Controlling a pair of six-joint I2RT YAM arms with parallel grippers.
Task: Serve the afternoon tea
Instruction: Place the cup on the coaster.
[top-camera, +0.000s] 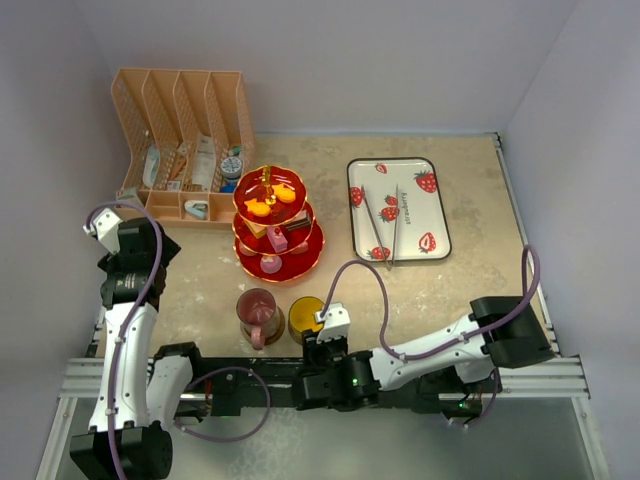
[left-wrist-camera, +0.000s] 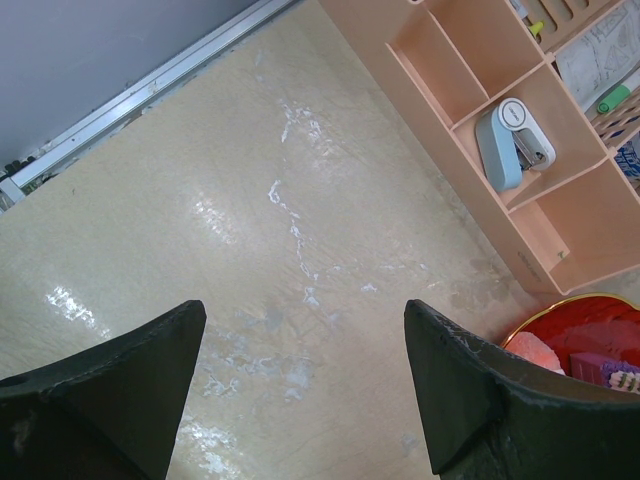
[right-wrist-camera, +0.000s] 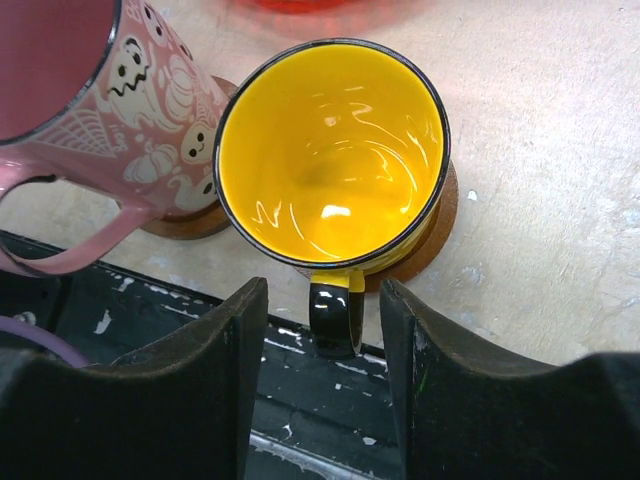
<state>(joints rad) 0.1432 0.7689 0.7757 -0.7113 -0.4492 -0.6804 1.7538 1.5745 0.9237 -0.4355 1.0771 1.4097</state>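
The red three-tier stand with gold rims holds small toy cakes at the table's middle; its lowest tier shows at the edge of the left wrist view. In front of it stand a pink mug and a yellow mug, each on a round wooden coaster. My right gripper is open, its fingers on either side of the yellow mug's black handle with a gap on both sides. My left gripper hangs wide open over bare table, left of the stand.
A peach desk organizer with a blue stapler stands at the back left. A white strawberry-print tray with metal tongs lies at the back right. The black base rail runs just in front of the mugs.
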